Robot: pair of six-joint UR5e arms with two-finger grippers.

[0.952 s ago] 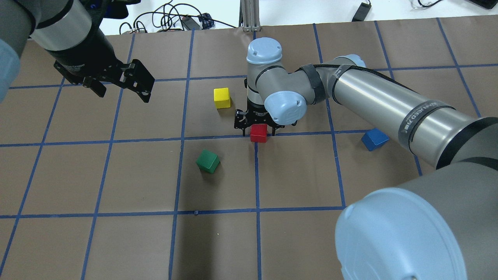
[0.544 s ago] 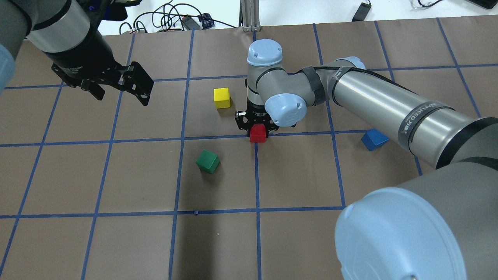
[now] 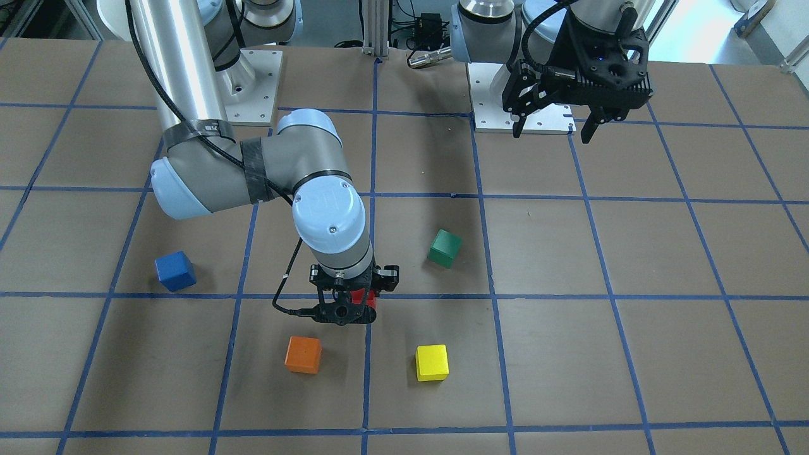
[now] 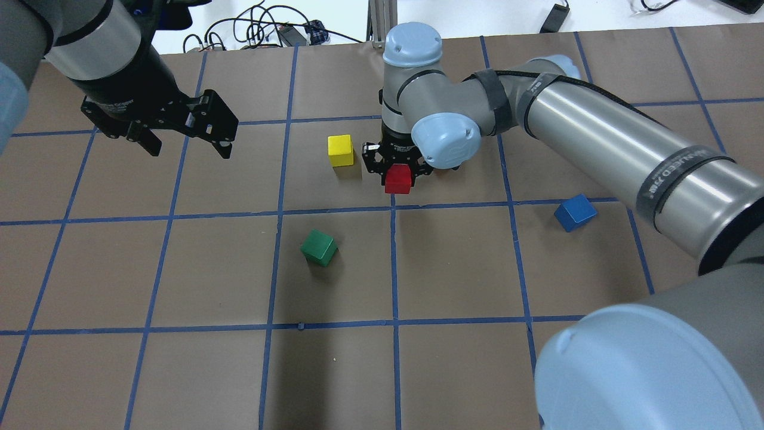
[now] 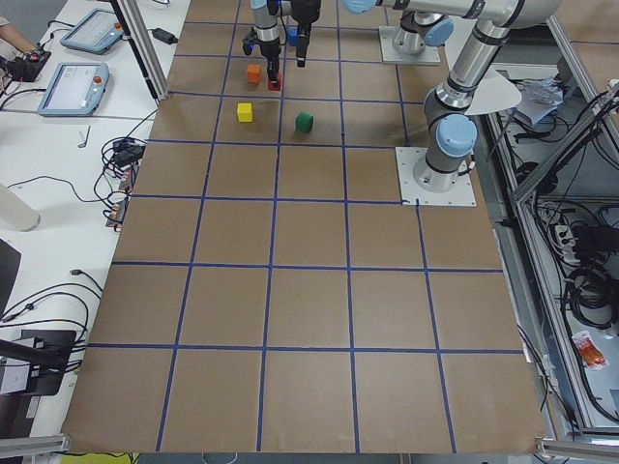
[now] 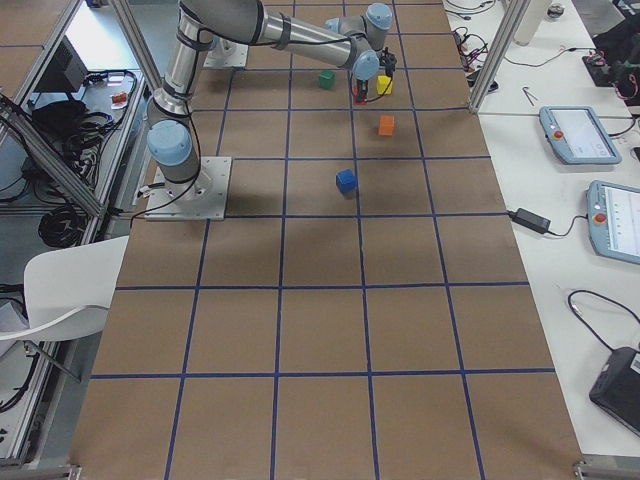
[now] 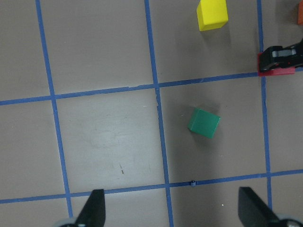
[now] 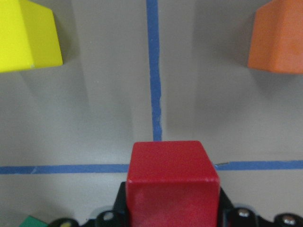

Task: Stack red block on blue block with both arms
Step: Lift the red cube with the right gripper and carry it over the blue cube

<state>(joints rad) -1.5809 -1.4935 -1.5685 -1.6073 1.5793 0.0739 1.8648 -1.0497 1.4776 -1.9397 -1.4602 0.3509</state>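
The right tool largely hides the red block.

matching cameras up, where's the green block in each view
front-facing: green block just right of centre
overhead: left of centre
exterior left: top middle
exterior right: top middle
left wrist: right of centre
right wrist: sliver, bottom-left corner
shared landmark: yellow block, in all six

Yellow block and orange block stand just beyond the right claw.

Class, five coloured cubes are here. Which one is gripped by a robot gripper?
The red block, clamped in the right gripper; the blue block, green cube, yellow cube and orange cube lie free.
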